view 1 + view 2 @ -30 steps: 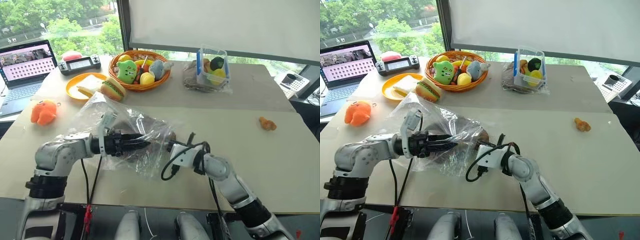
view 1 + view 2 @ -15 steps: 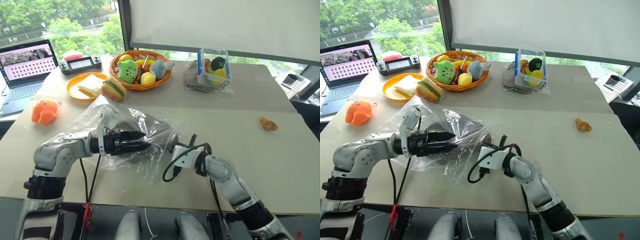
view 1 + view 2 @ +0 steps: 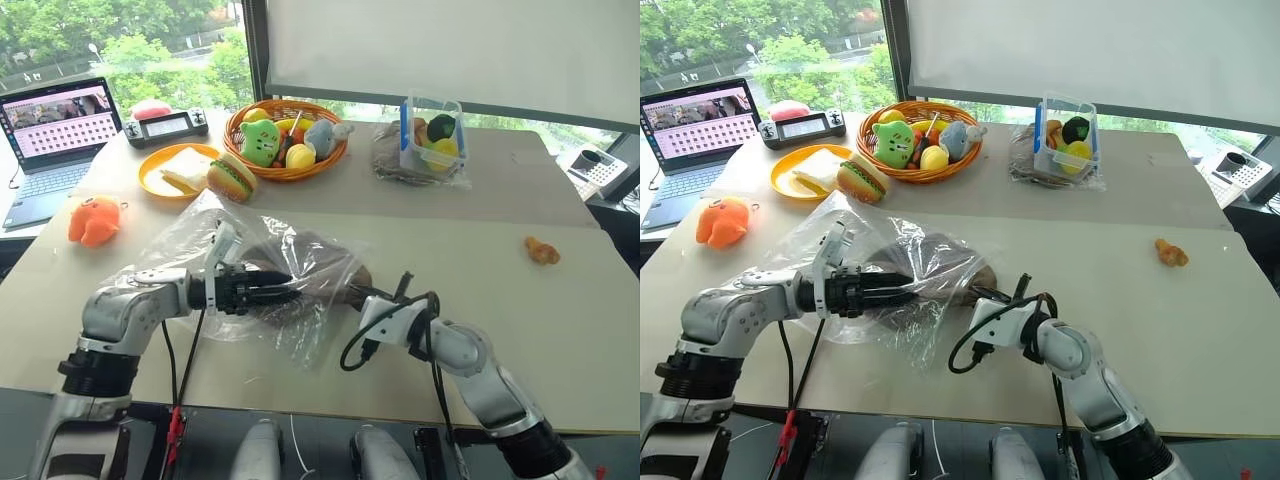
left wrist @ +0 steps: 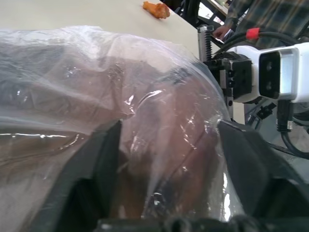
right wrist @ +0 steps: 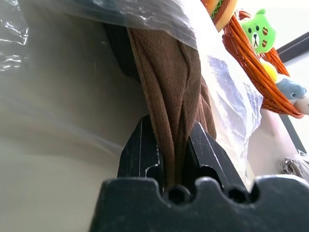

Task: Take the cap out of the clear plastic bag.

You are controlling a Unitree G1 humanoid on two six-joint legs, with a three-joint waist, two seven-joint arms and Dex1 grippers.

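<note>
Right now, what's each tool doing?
Left tool: open around the clear plastic bag, not clamped.
Right tool: shut on the cap.

I see my two arms (image 3: 130,310) made of smooth grey and silver tubes with black rings, black fingers (image 4: 91,164) on both grippers, a white box (image 4: 277,70) on the right wrist and looping black cables (image 3: 385,325).
</note>
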